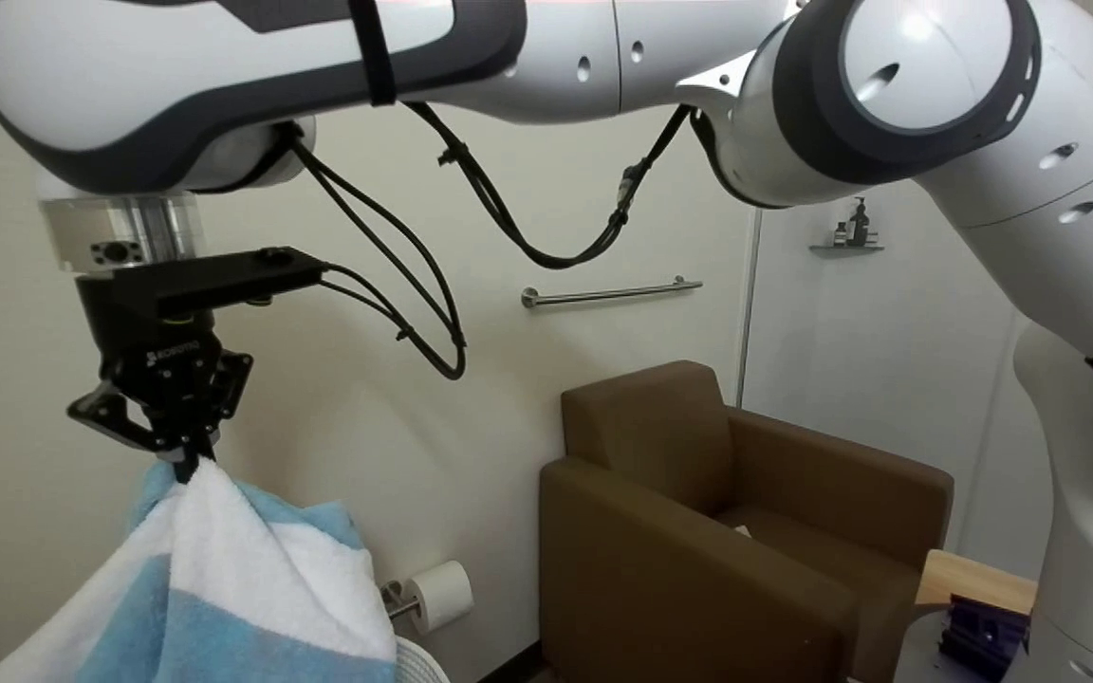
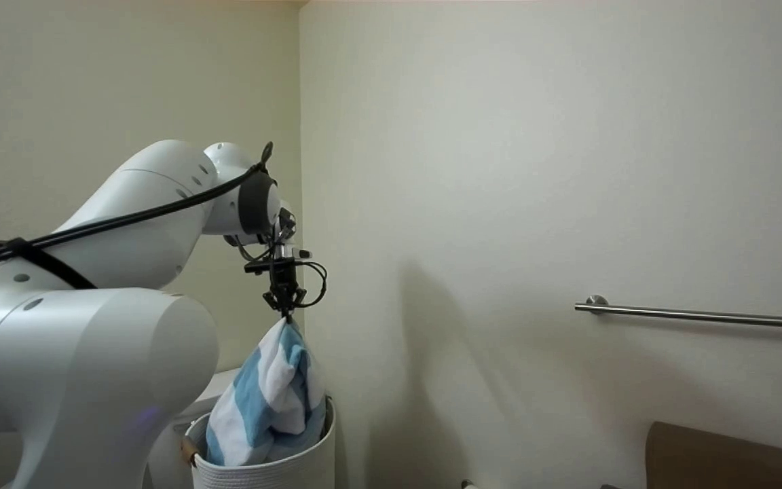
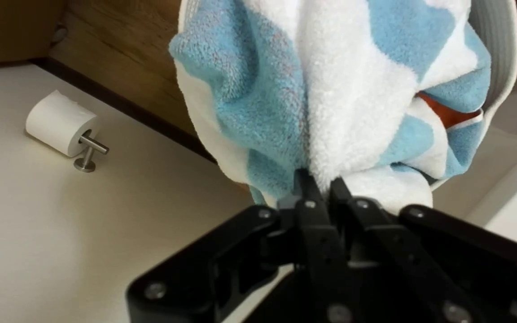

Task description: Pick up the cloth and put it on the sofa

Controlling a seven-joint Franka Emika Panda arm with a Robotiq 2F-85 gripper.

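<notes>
The blue-and-white striped cloth hangs in folds from my gripper in both exterior views. Its lower part rests inside a white basket. My gripper is shut on a pinched top fold, and it also shows in an exterior view. In the wrist view the fingertips grip the cloth, with an orange patch at its right. The brown sofa stands apart, to the right of the gripper. Only its back shows in an exterior view.
A toilet-paper roll on a wall holder is between cloth and sofa. A metal bar is fixed to the wall above. A small pale thing lies on the sofa seat. A dark purple object is near the robot's base.
</notes>
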